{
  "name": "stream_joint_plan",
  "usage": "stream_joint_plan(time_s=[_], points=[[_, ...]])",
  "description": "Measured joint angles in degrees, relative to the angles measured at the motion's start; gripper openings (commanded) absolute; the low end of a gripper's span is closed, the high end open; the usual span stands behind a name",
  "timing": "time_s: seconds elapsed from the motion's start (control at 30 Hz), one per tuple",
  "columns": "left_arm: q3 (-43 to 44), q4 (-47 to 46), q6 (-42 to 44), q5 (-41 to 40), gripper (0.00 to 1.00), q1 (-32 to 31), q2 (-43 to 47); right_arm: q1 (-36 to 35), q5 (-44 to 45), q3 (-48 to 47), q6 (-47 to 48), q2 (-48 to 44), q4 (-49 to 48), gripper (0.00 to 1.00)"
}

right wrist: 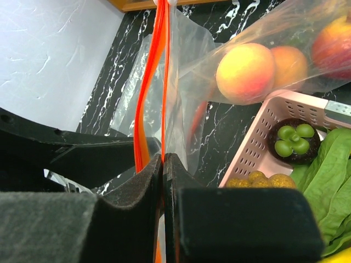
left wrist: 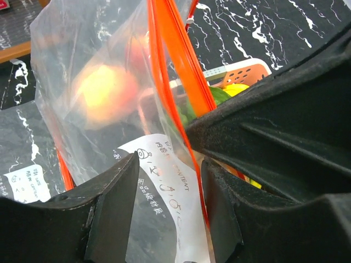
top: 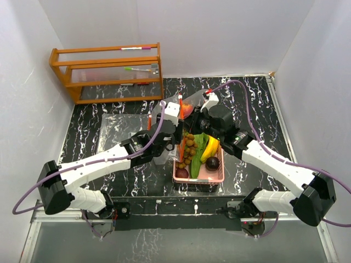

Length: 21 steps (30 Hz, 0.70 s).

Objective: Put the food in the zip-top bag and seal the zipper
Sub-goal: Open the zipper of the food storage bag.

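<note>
A clear zip-top bag [right wrist: 192, 49] with an orange zipper [right wrist: 159, 66] hangs between both grippers, above the table behind the basket. Inside it are orange round fruits [right wrist: 245, 73] and a red one [right wrist: 332, 41]. My right gripper [right wrist: 163, 159] is shut on the bag's zipper edge. My left gripper [left wrist: 169, 164] stands open with the bag's white label [left wrist: 164, 175] between its fingers, and the zipper [left wrist: 181, 98] runs close to the right finger. The pink basket [top: 181, 174] holds longans [top: 188, 147], leafy greens [top: 198, 153], a banana [top: 211, 148] and a dark purple fruit [top: 213, 163].
A wooden rack [top: 109, 71] stands at the back left. A flat clear sheet or bag [top: 118, 131] lies on the marble table left of the arms. White walls close the table in on the left, the back and the right.
</note>
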<state>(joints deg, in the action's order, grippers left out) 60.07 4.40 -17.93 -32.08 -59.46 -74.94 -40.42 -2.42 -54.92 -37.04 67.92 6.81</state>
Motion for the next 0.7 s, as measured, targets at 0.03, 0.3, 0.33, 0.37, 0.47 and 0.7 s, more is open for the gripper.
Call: stream_joint_plan(time_s=[0.03, 0.3, 0.33, 0.37, 0.47, 0.7], points=[[0.2, 0.3, 0.0, -0.2, 0.45, 0.0, -0.2, -0.2, 0.2, -0.3, 0.0, 0.0, 0.2, 0.08], [1.9, 0.5, 1.4, -2.1, 0.00, 0.0, -1.6, -1.6, 1.6, -1.5, 0.1, -0.1, 1.0, 0.08], [1.9, 0.6, 2.0, -2.4, 0.00, 0.0, -1.7, -1.7, 1.7, -1.5, 0.1, -0.2, 1.2, 0.08], [1.9, 0.6, 2.6, -2.5, 0.00, 0.0, -1.7, -1.7, 1.9, -1.5, 0.1, -0.4, 1.6, 0.08], [1.9, 0.8, 4.1, -3.5, 0.00, 0.0, -1.6, -1.9, 2.8, -1.5, 0.2, -1.2, 2.5, 0.08], [2.3, 4.8, 11.3, -11.3, 0.00, 0.0, 4.3, -1.9, 5.4, -1.3, 0.5, -2.1, 3.7, 0.08]])
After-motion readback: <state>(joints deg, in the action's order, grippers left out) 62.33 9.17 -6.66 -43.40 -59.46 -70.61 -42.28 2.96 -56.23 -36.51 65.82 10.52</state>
